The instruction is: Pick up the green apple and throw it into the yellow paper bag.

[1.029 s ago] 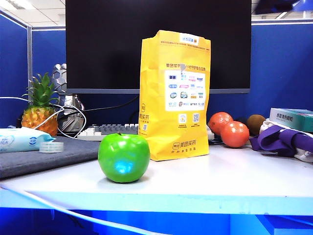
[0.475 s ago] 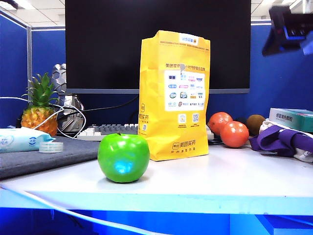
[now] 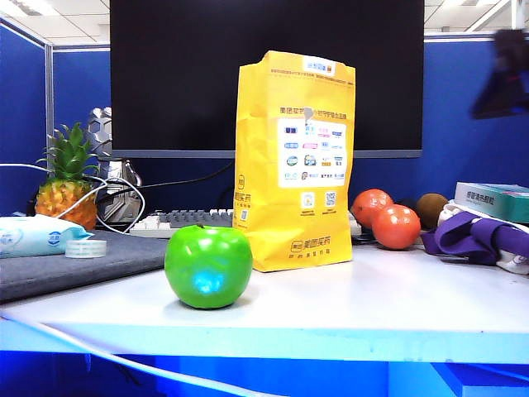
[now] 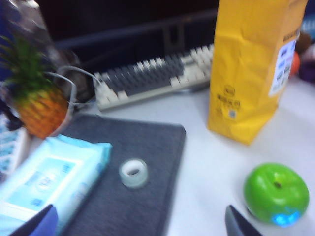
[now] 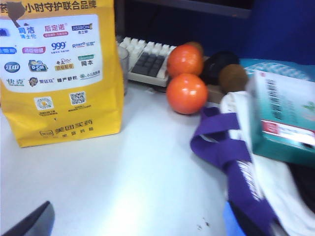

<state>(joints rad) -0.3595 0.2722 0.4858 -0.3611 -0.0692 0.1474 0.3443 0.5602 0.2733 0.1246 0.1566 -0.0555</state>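
Left wrist view: I see left hand spread, green apple just beside one fingertip.
Right hand: spread, empty, away from yellow paper bag.
Risk: round apple may roll off my fingers.

One green apple, one yellow paper bag, one pineapple, one keyboard, one roll of clear tape, one pack of wet wipes, two orange-red round fruits, one brown fruit and one teal box.
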